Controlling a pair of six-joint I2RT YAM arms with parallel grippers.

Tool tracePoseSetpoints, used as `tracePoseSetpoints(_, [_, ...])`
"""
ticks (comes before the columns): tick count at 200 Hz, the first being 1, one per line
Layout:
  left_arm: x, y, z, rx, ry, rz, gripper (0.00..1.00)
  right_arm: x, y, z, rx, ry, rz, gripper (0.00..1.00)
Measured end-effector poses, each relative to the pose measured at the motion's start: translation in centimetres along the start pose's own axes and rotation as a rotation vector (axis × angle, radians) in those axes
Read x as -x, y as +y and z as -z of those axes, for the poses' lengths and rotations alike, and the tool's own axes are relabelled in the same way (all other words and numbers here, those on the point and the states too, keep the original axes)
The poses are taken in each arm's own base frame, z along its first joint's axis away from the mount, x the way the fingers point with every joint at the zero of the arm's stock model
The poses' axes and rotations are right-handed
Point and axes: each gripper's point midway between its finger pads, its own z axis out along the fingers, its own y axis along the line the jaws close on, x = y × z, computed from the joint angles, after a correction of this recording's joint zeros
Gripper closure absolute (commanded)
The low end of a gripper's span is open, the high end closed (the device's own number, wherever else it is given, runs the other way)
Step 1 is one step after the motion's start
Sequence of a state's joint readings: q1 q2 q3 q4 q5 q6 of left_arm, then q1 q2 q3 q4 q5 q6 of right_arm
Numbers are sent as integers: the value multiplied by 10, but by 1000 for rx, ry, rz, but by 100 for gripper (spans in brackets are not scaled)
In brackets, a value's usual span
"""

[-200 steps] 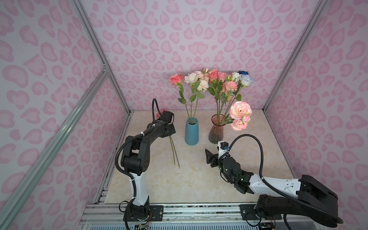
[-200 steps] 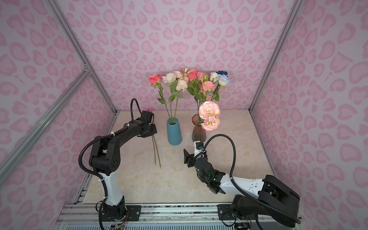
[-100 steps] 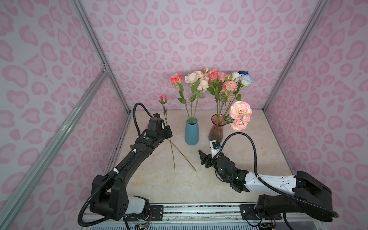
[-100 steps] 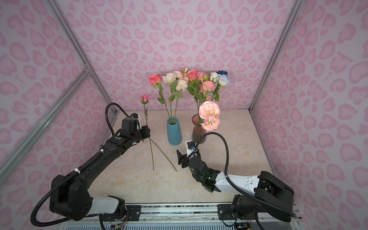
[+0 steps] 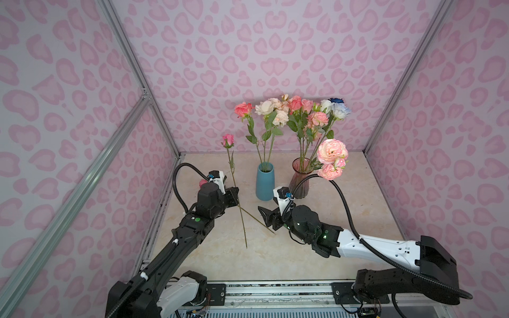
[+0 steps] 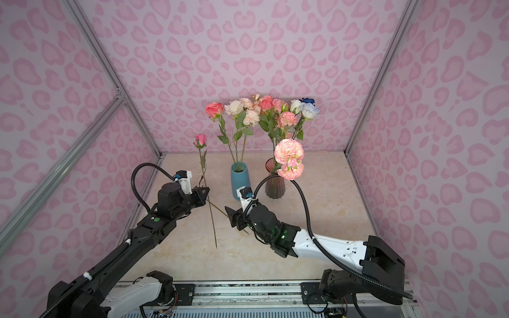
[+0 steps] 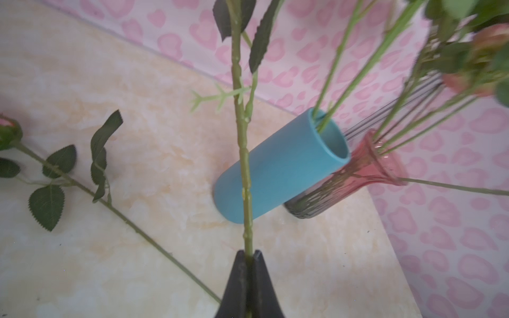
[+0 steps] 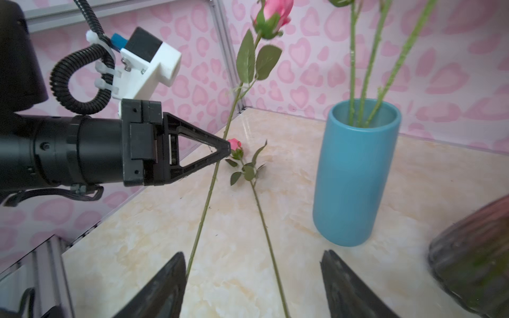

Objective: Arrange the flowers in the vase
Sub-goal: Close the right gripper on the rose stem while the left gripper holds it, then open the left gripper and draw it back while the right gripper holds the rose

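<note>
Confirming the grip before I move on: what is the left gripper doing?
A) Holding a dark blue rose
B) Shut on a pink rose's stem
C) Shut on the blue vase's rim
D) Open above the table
B: the left gripper is pinched shut on the stem of the pink rose, with the bloom pointing upward.

L end effector (image 5: 235, 192) lifted pink rose (image 5: 228, 140) upright — tilted before.

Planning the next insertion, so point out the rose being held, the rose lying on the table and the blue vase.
held rose (image 5: 228, 140): a top view, on its pink bloom.
rose lying on the table (image 7: 46, 206): left wrist view, on a large leaf.
blue vase (image 5: 265, 183): a top view, on its outer wall.
</note>
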State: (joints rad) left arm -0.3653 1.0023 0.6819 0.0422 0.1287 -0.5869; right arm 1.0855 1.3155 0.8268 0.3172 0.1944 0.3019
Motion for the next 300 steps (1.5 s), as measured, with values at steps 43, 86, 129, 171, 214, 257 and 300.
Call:
tracePoseSetpoints(43, [9, -49, 46, -192, -173, -122, 97, 8, 47, -3, 103, 54, 35, 29])
tracePoseSetpoints(86, [-7, -61, 70, -250, -226, -209, 97, 38, 50, -1, 62, 8, -8, 33])
tracePoseSetpoints(129, [-20, -58, 77, -255, -233, -223, 97, 82, 58, -5, 33, -67, -71, 35])
tracePoseSetpoints(171, [-16, -60, 86, -262, -265, -232, 97, 82, 67, -23, 36, -30, -107, 45])
tracePoseSetpoints(214, [-16, -58, 89, -254, -279, -232, 97, 75, 78, -35, 70, 15, -132, 50])
tracePoseSetpoints(257, [-17, -55, 89, -246, -280, -231, 97, 67, 81, -44, 82, 45, -142, 57])
tracePoseSetpoints(300, [-17, -53, 90, -241, -286, -229, 97, 58, 81, -55, 88, 72, -161, 79])
